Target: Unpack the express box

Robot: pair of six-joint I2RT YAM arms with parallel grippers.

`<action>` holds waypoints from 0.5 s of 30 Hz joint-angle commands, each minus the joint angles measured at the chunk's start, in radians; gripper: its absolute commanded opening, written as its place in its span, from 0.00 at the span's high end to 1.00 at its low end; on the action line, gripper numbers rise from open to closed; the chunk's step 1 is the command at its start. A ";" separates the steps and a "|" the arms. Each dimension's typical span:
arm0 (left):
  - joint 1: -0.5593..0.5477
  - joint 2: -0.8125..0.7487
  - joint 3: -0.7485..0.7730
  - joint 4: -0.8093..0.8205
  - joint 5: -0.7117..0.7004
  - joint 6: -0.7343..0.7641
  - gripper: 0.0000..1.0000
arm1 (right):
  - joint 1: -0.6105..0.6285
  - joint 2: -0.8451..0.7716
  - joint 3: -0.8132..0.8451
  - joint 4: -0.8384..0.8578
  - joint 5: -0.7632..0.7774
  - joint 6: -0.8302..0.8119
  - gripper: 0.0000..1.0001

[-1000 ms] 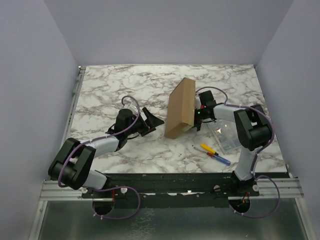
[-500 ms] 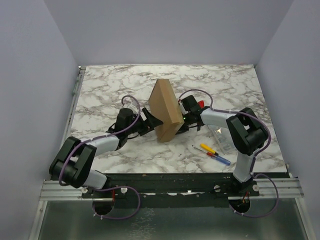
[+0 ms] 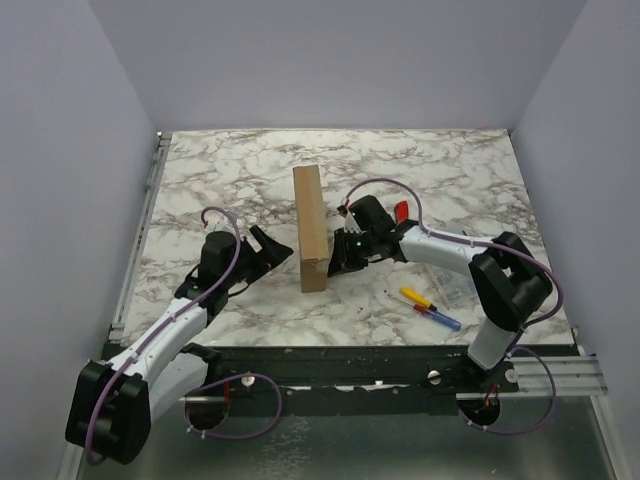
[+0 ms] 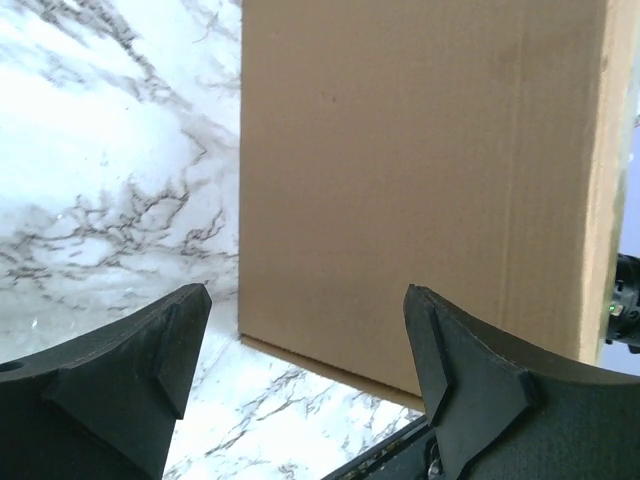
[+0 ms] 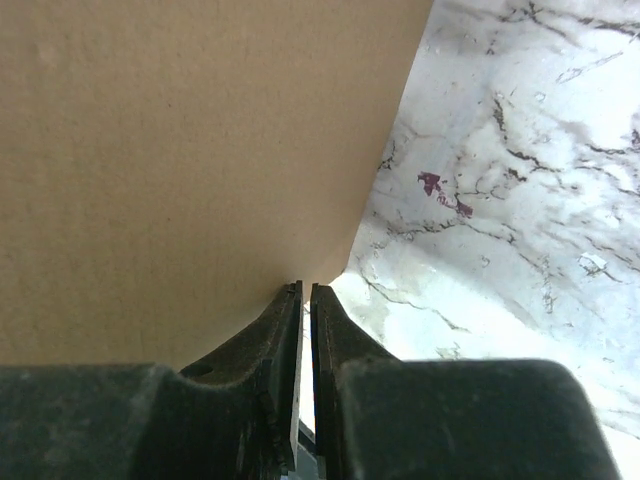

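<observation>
My left gripper [image 3: 274,249] sits at the left middle of the top picture. It is wide open and holds nothing. In its own camera my two black fingers [image 4: 140,360] point at the big flat face of the express box [image 3: 310,228], near it but not touching.

The box stands up on one thin edge in the middle of the marble table [image 3: 220,170]. Its lid looks closed. I think a box standing like this can fall over easily.

My right gripper [image 5: 304,292] is just right of the box, low down. Its fingers are squeezed almost together, with only a thin crack between them, and I see nothing in that crack. The tips touch the bottom of the box's other flat face.

I think my job now is to turn the box over. To do it well, I should push slowly with my right tips and be ready to catch the box with my open left fingers, so it lies down softly.

At the lower right are a yellow tool [image 3: 416,296], a red and blue screwdriver [image 3: 441,319] and a clear plastic case [image 3: 452,282].
</observation>
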 commanded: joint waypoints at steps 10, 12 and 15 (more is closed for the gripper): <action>0.020 -0.119 0.108 -0.257 -0.090 0.076 0.13 | -0.097 -0.136 0.098 -0.242 0.301 -0.106 0.52; 0.022 -0.143 0.125 -0.282 -0.100 0.081 0.12 | -0.175 -0.146 0.122 -0.284 0.342 -0.122 0.45; 0.022 -0.175 0.150 -0.311 -0.106 0.091 0.11 | -0.292 -0.142 0.155 -0.316 0.414 -0.126 0.30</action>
